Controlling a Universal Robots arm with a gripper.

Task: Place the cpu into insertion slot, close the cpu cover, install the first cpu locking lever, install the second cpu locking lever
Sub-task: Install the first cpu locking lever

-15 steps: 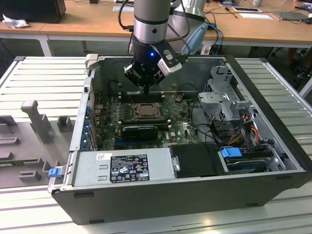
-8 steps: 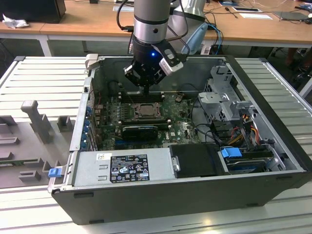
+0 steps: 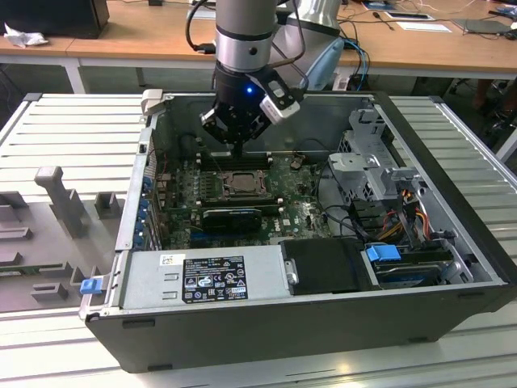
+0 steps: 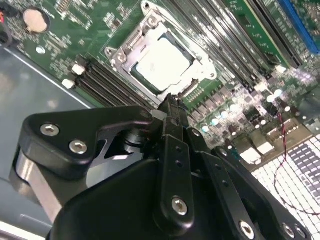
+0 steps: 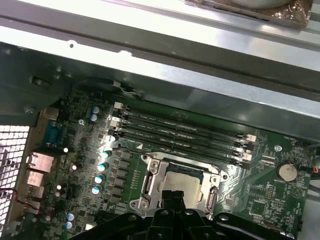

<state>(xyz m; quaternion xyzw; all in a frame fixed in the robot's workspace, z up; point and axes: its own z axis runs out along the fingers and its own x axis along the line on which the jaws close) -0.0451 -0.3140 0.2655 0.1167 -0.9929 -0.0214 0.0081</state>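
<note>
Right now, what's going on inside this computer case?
The robot arm's claw hangs inside the open computer case, shut, with its tip in the air above the socket area on the green board. The chip already sits in the socket, and the metal cover lies flat around it.

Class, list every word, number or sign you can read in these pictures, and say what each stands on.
None can be read.
The black label on the power supply: white print, too small.
The white sticker beside it: too small.
The board: white markings, blurred.
The cpu: washed out by glare, nothing legible.
</note>
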